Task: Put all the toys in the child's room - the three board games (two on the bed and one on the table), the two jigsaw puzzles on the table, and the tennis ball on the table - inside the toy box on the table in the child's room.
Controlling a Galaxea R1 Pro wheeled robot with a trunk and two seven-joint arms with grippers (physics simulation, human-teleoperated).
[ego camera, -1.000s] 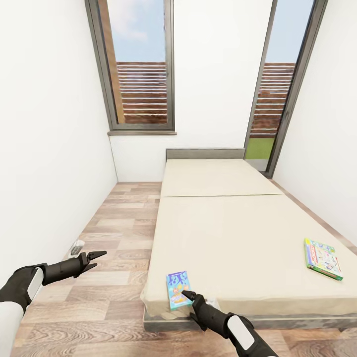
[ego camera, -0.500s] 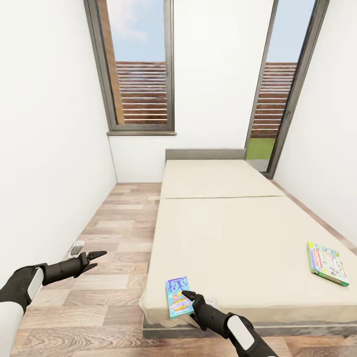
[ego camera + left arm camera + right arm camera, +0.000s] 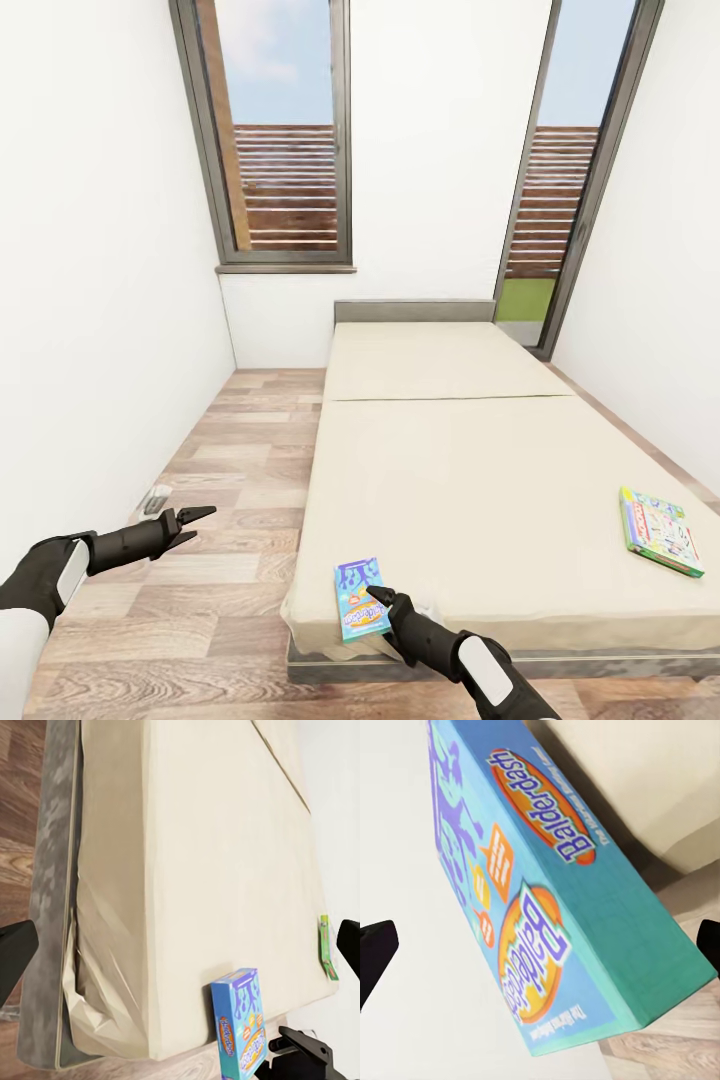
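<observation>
The right gripper (image 3: 381,597), open and holding nothing, sits right at the blue game (image 3: 361,597) on the bed (image 3: 480,480) corner, its long side pointing away, nearer than the left gripper (image 3: 190,520).

Green board game (image 3: 657,531): lid print too small to read. Bed (image 3: 480,480) foot corner cut by frame edge. Blue game (image 3: 547,907) near corner in plain view, only its edge behind right gripper (image 3: 380,598).
</observation>
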